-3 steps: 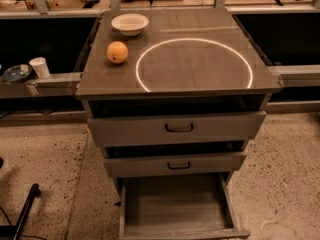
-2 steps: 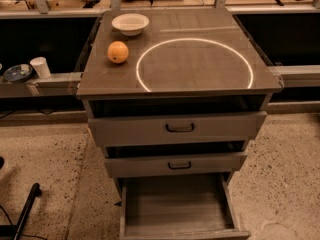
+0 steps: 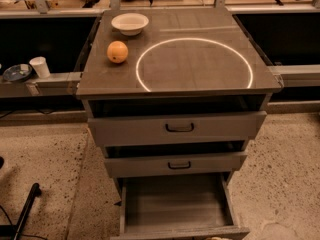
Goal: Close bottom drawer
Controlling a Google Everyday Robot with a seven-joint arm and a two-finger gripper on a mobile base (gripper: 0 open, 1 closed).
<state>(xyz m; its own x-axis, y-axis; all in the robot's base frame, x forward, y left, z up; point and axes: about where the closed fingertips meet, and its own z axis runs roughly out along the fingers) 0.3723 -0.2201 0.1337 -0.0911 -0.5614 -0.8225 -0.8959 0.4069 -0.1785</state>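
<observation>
The bottom drawer (image 3: 176, 204) of the grey wood-grain cabinet stands pulled far out, and its deep plain tray looks empty. Its front panel (image 3: 185, 232) lies along the lower edge of the camera view and its handle is hidden. The middle drawer (image 3: 175, 164) and the top drawer (image 3: 176, 128) above it are each out a little, with black bar handles. The tip of my gripper just shows at the bottom edge of this frame.
On the cabinet top (image 3: 200, 79) sit an orange (image 3: 117, 51), a white bowl (image 3: 130, 23) and a bright ring of light (image 3: 194, 64). A white cup (image 3: 39, 66) and a dark dish (image 3: 16, 73) stand on the left ledge. A black rod (image 3: 26, 209) lies on the speckled floor at the lower left.
</observation>
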